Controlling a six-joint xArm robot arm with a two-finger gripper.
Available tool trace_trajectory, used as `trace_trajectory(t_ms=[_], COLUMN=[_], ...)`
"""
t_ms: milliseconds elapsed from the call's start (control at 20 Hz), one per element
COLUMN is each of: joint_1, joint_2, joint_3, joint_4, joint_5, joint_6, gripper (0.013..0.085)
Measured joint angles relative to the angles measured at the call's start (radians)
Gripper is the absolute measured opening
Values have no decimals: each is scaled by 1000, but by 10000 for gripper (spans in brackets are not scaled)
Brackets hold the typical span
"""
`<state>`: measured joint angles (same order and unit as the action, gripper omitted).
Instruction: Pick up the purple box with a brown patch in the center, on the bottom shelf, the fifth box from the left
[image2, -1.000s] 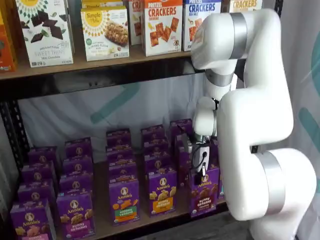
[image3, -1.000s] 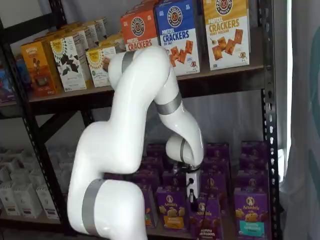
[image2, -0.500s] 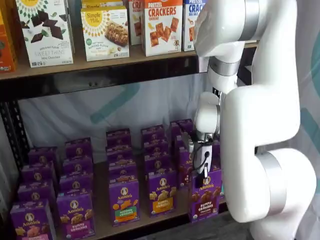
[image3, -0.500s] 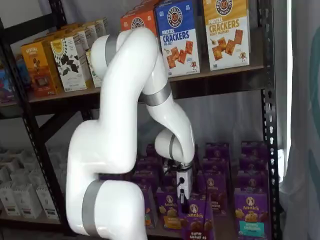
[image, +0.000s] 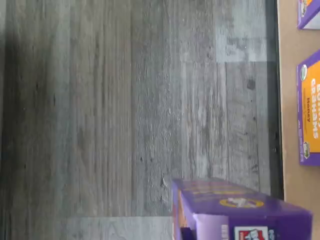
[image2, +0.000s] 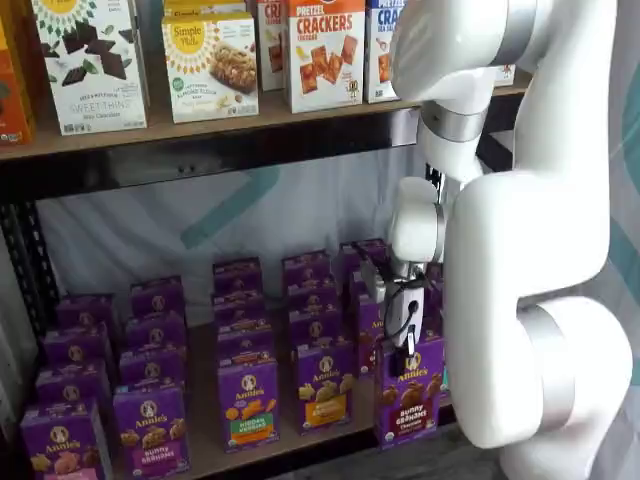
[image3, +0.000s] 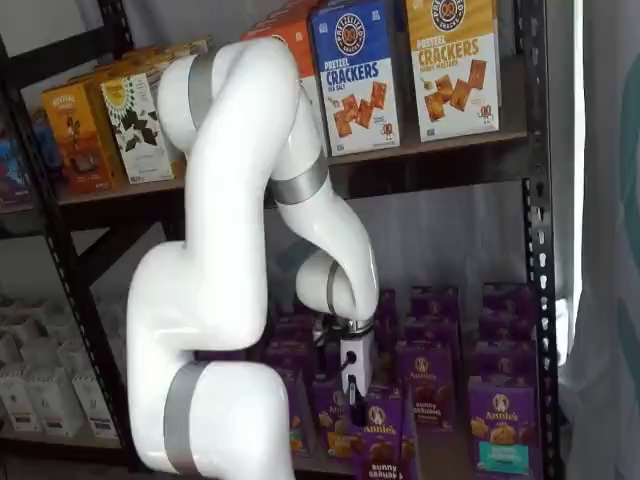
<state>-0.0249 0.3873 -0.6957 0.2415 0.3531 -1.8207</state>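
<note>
Jaws (image3: 372, 398), mine: clenched on small purple Bunny Grahams carton (image3: 380, 440), lower centre. Carton lifted forward off tan wooden bottom shelf (image2: 215, 450); only carrying away remains.

The bottom shelf (image2: 205, 455) is a tan wooden board in a black metal rack. Rows of small purple cartons (image2: 248, 400) stand on it, front to back. A higher shelf (image2: 200, 115) holds big cracker boxes (image2: 325, 50). Below is a grey wood floor (image: 125, 110).
</note>
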Motion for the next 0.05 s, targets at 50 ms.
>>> trace_trajectory(t_ms=[50], joint_1=[1], joint_2=[-7], joint_3=[5], joint_4=[-1], joint_5=[2], joint_6=[2], gripper=[290])
